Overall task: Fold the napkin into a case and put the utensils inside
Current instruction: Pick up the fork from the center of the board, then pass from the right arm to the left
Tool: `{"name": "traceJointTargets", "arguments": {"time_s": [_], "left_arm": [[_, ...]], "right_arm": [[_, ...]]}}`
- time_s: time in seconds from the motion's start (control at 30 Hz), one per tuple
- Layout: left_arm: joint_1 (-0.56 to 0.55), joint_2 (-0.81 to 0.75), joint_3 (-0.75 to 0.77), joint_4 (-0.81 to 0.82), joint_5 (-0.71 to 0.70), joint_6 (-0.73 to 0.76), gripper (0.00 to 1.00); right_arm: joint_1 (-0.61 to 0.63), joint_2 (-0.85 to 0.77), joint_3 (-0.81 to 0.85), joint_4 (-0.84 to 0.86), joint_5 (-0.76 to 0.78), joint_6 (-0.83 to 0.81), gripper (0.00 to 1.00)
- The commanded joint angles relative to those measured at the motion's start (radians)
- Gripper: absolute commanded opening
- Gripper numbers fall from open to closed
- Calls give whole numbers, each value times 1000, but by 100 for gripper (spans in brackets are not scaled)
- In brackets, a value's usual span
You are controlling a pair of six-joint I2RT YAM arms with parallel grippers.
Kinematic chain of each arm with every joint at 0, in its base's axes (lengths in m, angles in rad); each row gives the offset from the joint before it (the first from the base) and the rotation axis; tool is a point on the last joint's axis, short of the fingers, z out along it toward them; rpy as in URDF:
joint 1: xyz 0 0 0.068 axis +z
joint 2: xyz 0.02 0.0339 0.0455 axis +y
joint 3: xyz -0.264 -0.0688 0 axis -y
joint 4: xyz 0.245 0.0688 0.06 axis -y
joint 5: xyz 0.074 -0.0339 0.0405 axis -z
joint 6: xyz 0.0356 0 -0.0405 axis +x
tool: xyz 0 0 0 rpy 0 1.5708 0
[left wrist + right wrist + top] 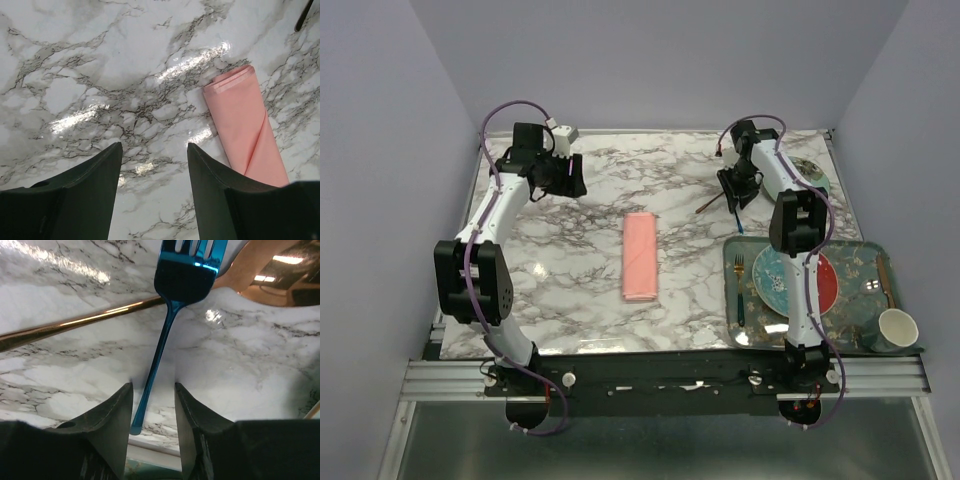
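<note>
The napkin lies folded as a narrow pink case point(640, 257) in the middle of the marble table; its upper end shows in the left wrist view point(245, 120). My left gripper point(570, 180) point(155, 150) hovers open over bare marble, left of the case, holding nothing. At the back right, my right gripper point(733, 195) point(154, 387) is open and low over the utensils. The dark blue fork point(160, 350) lies on the table, its handle end between the fingers, close to the left one. The copper spoon point(75, 322) lies crosswise under the fork's head.
A patterned tray point(855, 262) at the near right holds a teal and red plate point(770, 275), a gold-headed fork with a teal handle point(739, 285) and a white cup point(897, 328). Another dish point(815, 175) sits at the back right corner.
</note>
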Motion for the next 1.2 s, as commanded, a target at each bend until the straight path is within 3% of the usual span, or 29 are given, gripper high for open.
{"name": "traceJointTargets", "arguments": {"time_s": [0.0, 0.13, 0.23, 0.37, 0.47, 0.67, 0.8, 0.87, 0.9, 0.97, 1.17], "left_arm": [[24, 37, 66, 6, 33, -32, 66], [37, 70, 105, -8, 50, -32, 66], [37, 83, 125, -9, 52, -61, 66], [37, 100, 146, -9, 101, -67, 68], [37, 97, 158, -6, 132, -60, 70], [37, 21, 139, 67, 200, -41, 73], [37, -42, 154, 152, 288, -76, 79], [37, -51, 181, 188, 401, -114, 79], [37, -51, 203, 207, 458, -142, 78], [35, -45, 214, 328, 589, -303, 76], [-15, -6, 228, 803, 714, -836, 73]], "right_arm": [[-3, 30, 35, -88, -7, 21, 44], [3, 33, 41, -93, -1, 32, 37], [3, 36, 46, -96, -1, 32, 25], [3, 32, 37, -91, 1, 35, 2], [3, 10, 17, -79, -4, 27, 1], [0, -201, -45, -16, -276, -8, 1], [0, -402, -161, 175, -592, 25, 1], [0, -462, -180, 261, -712, 76, 1], [2, -502, -183, 359, -823, 160, 0], [9, -523, -165, 450, -901, 270, 1], [65, -608, -254, 884, -1097, 694, 1]]}}
